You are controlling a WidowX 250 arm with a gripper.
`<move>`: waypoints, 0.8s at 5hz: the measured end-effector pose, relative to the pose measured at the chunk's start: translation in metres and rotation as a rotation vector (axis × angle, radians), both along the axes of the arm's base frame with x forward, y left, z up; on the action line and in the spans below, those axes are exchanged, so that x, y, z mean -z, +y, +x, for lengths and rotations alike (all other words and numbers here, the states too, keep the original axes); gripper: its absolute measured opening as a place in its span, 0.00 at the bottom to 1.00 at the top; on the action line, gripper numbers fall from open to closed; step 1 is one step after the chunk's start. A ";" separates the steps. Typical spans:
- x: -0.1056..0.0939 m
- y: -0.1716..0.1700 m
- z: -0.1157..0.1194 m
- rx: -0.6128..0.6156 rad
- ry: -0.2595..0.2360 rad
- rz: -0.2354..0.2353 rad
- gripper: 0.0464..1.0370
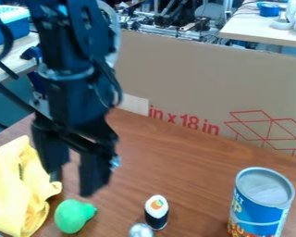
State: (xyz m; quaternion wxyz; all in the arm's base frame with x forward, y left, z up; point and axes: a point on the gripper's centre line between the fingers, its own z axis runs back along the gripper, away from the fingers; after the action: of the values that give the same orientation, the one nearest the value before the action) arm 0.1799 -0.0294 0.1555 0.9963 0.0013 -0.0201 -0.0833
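Overall, brown worktop (181,173), cardboard panel (200,74), cluttered room beyond; pincer (71,181) empty, clearly parted; green pear-shaped toy (72,216) near left, long axis roughly left-right, narrow end right, beside yellow cloth (15,187)

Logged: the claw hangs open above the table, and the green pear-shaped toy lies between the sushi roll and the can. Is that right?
Not quite: in the camera view, the green pear-shaped toy lies between the yellow cloth and the sushi roll, not by the can. The claw hangs open above the table.
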 end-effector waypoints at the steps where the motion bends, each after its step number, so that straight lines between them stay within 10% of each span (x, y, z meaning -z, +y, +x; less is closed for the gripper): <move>1: 0.009 -0.006 -0.001 0.009 -0.018 -0.028 0.96; 4: 0.057 -0.032 0.012 0.061 0.030 -0.005 0.96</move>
State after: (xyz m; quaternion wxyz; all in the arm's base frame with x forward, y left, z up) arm 0.1915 -0.0617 0.0990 0.9935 -0.0032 -0.0056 -0.1138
